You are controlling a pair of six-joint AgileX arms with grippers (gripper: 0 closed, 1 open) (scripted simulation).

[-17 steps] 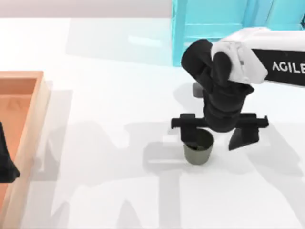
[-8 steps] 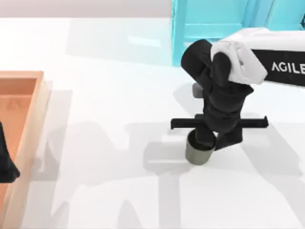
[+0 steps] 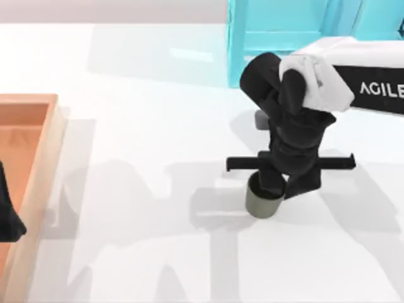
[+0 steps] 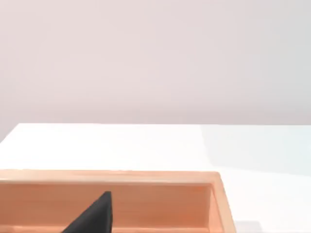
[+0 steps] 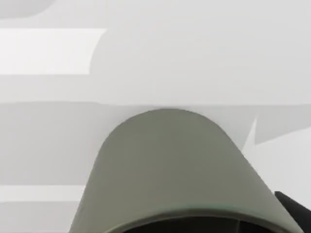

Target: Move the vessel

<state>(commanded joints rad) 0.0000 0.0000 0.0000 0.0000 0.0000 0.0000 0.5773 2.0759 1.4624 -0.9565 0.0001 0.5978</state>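
Grasp step of moving the vessel (image 3: 262, 202), the small olive-grey cup standing upright on the white counter (image 3: 145, 151), right of centre and well apart from the wooden tray (image 3: 38, 158) at 9 o'clock. Right tool (image 3: 284, 184) lowered over the cup's rim at its 1 o'clock side, fingers pinched on the wall, one inside and one outside, as far as can be judged. Next, by judgement: a straight lift, firm hold. Left tool (image 3: 7, 218) parked over the tray, finger state impossible to tell
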